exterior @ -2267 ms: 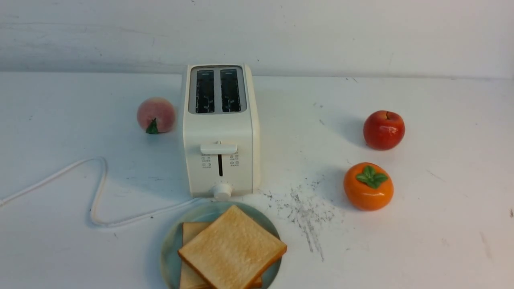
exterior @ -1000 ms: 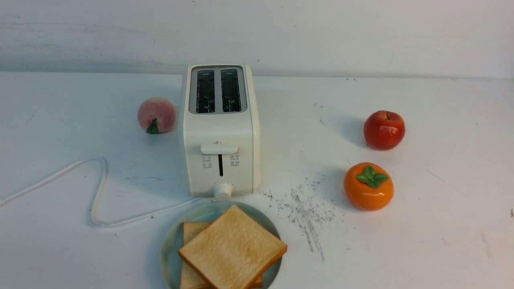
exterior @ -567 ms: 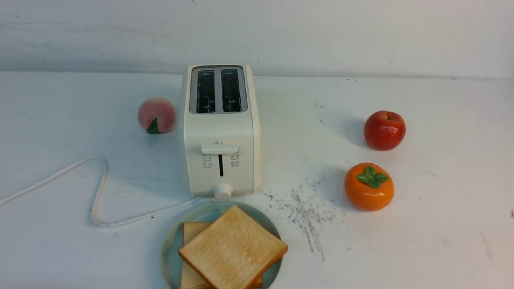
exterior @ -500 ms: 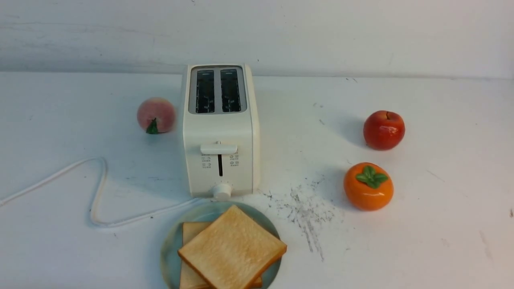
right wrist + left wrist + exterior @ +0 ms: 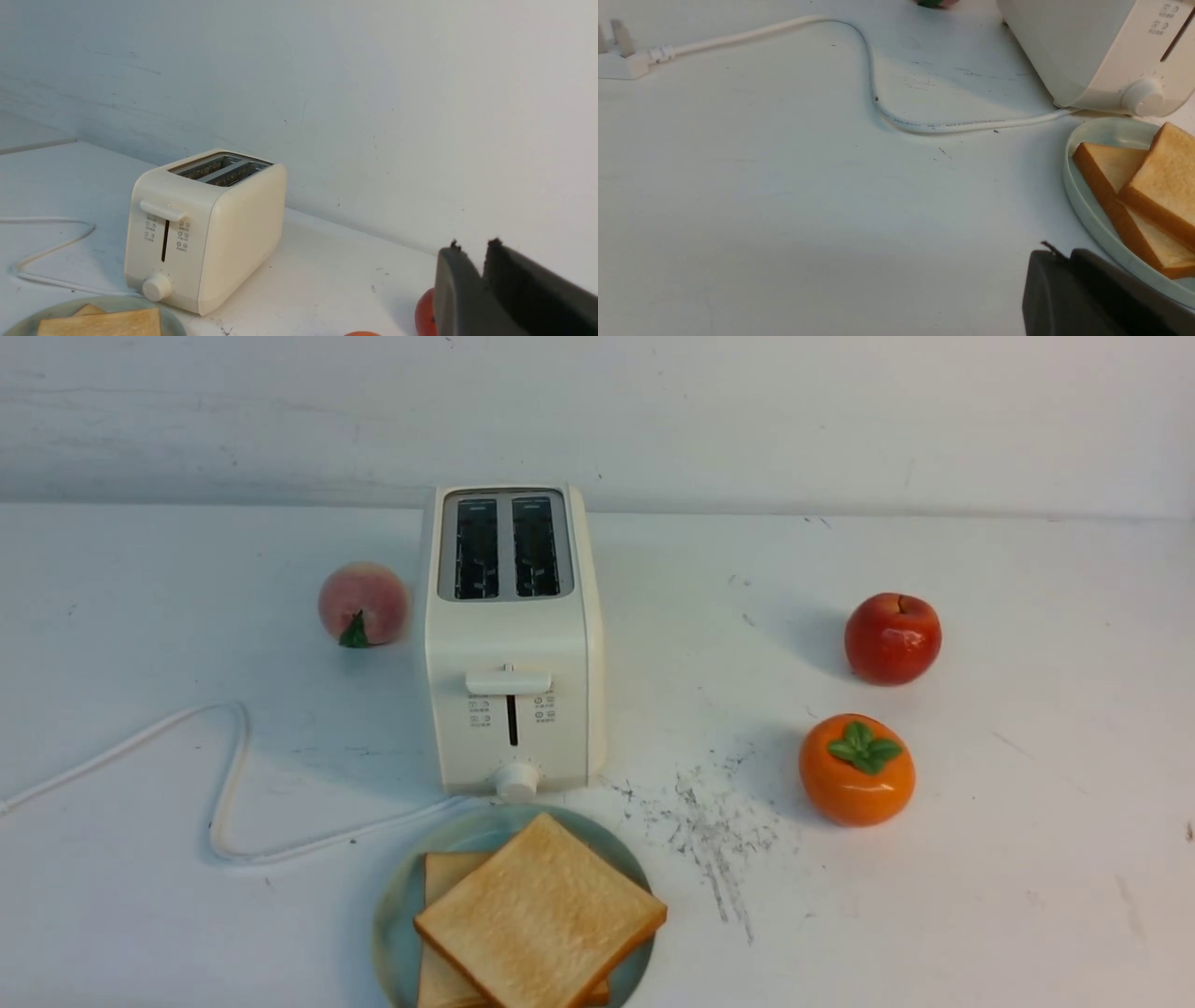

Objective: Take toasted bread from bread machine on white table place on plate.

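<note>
- The two arms are shown only through their own wrist cameras, and of each only the dark finger ends are seen.
- The left gripper (image 5: 1064, 255) is seen as two matte black fingers (image 5: 1041, 294) set side by side, with only a thin seam traced between them; the jaws are brought together.
- This gripper is held low and tilted downward.
- The right gripper (image 5: 474, 248) is held higher and pointed nearly level.
- Its black fingers (image 5: 458, 298) are parted slightly: a narrow wedge of a gap is seen between the tips, closing toward the base.
- A small ragged edge is noticed at the fingertips of both grippers.
</note>
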Robot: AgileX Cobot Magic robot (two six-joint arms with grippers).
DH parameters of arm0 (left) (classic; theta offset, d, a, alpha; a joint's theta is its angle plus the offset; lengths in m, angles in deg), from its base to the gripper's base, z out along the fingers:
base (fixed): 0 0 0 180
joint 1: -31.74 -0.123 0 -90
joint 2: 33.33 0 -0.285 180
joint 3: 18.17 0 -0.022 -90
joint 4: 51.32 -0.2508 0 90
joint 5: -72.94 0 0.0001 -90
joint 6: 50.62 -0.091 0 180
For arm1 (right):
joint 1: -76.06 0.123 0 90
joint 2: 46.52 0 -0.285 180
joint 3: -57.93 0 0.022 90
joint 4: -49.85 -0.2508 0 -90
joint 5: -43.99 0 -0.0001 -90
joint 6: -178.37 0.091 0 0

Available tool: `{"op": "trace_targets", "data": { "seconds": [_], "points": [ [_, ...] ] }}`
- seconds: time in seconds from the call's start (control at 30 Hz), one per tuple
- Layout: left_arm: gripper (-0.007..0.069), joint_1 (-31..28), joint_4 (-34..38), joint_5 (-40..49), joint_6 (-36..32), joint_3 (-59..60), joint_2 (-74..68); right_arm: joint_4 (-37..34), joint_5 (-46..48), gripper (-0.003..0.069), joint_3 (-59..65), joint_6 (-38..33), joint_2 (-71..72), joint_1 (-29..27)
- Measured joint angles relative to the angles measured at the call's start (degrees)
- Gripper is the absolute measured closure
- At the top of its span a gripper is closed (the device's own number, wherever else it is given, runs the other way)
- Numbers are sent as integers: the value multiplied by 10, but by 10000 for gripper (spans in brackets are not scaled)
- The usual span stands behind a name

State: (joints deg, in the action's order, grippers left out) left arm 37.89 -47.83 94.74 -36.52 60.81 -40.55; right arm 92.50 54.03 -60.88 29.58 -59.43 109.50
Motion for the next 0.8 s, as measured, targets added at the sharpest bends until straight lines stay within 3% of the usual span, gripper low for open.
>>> {"op": "trace_targets", "data": {
  "seconds": [0.47,0.8],
  "points": [
    [589,0,2,1,0,0,0,1,0,545,1,0,0,0],
    [589,0,2,1,0,0,0,51,-28,538,1,0,0,0]
  ]
}}
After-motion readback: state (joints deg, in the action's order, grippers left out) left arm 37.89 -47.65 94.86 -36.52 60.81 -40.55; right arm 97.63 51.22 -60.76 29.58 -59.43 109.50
